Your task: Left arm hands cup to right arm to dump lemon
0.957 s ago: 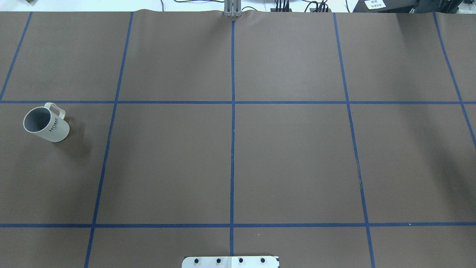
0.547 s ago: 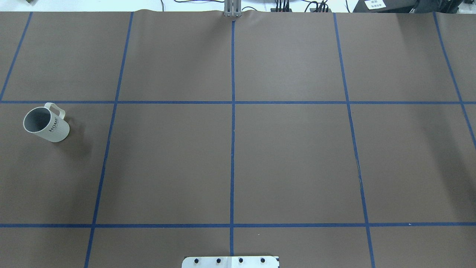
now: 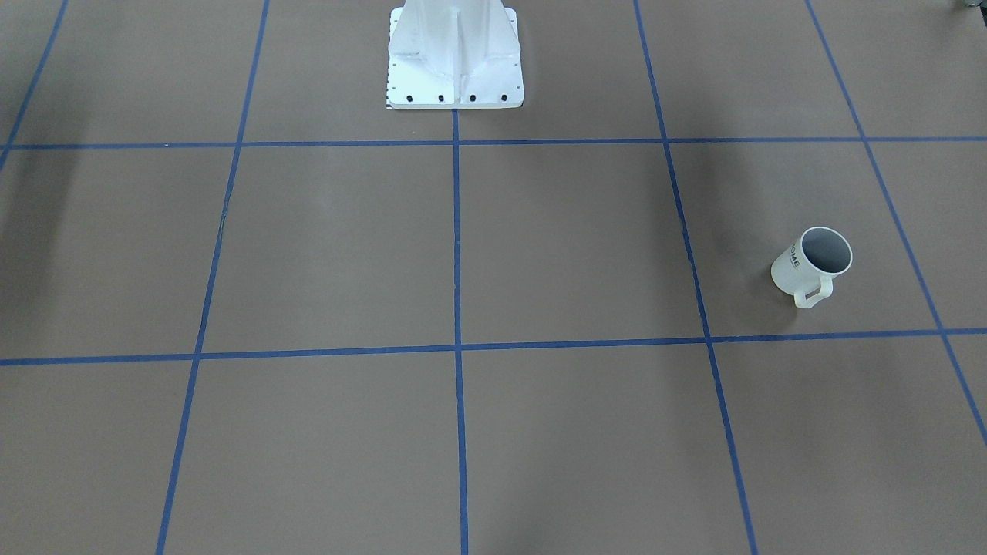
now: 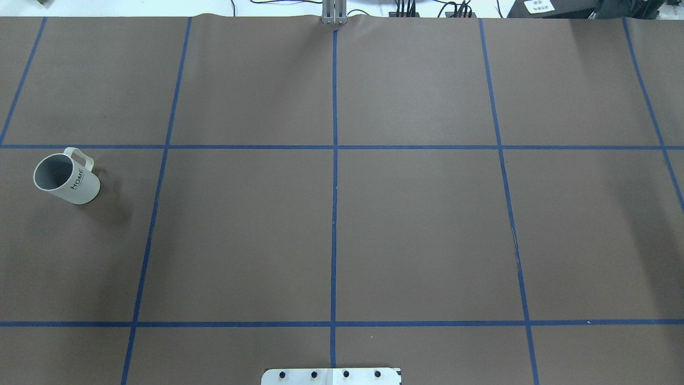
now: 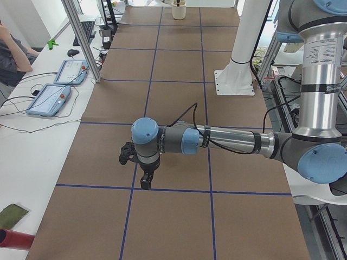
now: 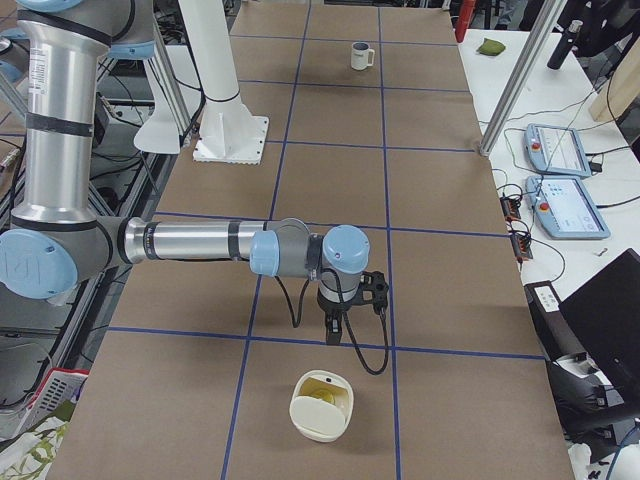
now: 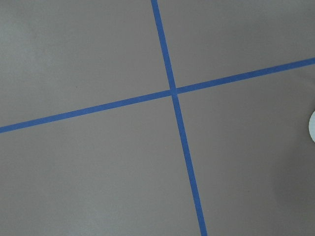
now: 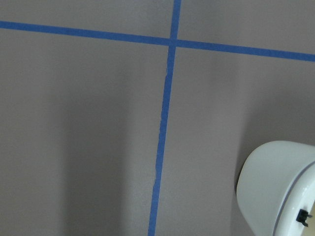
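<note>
1. Front-facing view: the cup (image 3: 812, 266) stands upright on the brown table (image 3: 570, 247), well out on the robot's left. Its handle points away from the white robot base (image 3: 455, 54). Nothing touches it.
2. Overhead view: the cup (image 4: 67, 179) sits alone in the far-left square of the middle row, marked off by the blue tape lines (image 4: 334, 214). "HOME" faces the robot and the inside looks plain grey.
3. Left-side view: the near left arm (image 5: 227, 142) reaches level across the table. The left gripper (image 5: 145, 184) points straight down over a tape line. I cannot tell how wide its jaws stand, and it seems to hold nothing. The arm hides the cup.
4. Right-side view: the right gripper (image 6: 333, 335) hangs downward, near a cream container (image 6: 322, 405) but clear of it. Something pale yellow lies inside the container. How wide the jaws stand cannot be told. The cup (image 6: 360, 55) is at the table's far end.
5. Left wrist view: only table, a tape crossing and a white sliver (image 7: 312, 127) at the edge show, with no fingers.
6. Right wrist view: the container (image 8: 275, 187) fills the lower right corner, and no fingers are seen.
</note>
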### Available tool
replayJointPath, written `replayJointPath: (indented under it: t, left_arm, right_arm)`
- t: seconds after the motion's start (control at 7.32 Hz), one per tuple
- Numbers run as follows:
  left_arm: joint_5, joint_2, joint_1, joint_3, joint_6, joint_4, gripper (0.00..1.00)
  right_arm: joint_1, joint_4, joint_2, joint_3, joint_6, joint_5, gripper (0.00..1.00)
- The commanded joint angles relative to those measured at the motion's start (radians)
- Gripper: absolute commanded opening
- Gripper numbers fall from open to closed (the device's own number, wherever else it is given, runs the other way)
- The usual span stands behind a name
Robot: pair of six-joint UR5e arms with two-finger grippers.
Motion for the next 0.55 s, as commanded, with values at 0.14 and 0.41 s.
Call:
replayJointPath:
  t: [0.14,0.41]
  left_arm:
    - [0.0,0.024,0.0,-0.004,0.005,-0.004,1.0]
    - [0.007,0.026,0.005,-0.003,0.0,-0.039,1.0]
  right_arm:
    - [0.0,0.028,0.004,-0.002,0.003,0.001,1.0]
    - [0.0,0.031,0.01,-0.034,-0.008,0.001,1.0]
